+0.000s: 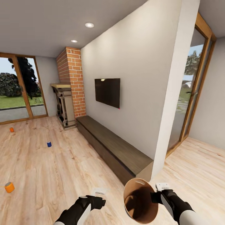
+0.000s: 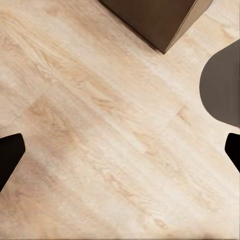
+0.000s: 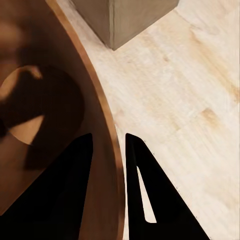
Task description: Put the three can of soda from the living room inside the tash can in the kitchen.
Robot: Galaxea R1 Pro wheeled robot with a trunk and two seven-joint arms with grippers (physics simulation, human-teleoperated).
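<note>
Three cans of soda stand apart on the living room's wood floor: an orange one (image 1: 11, 129) far left by the glass door, a dark blue one (image 1: 49, 144) nearer the middle, and another orange one (image 1: 9, 187) close at the left. My right gripper (image 1: 155, 197) is shut on the rim of the trash can (image 1: 139, 200), which is tipped with its coppery inside facing the head camera. In the right wrist view one finger sits inside the rim (image 3: 111, 150) and one outside. My left gripper (image 1: 99, 192) is open over bare floor, its fingertips (image 2: 10, 156) wide apart.
A long low dark bench (image 1: 112, 150) runs along the TV wall, its end just ahead of the trash can. Beyond it are a brick fireplace (image 1: 70, 90) and a wall TV (image 1: 107, 92). A wall end (image 1: 175, 93) splits off a side area with glass doors at the right.
</note>
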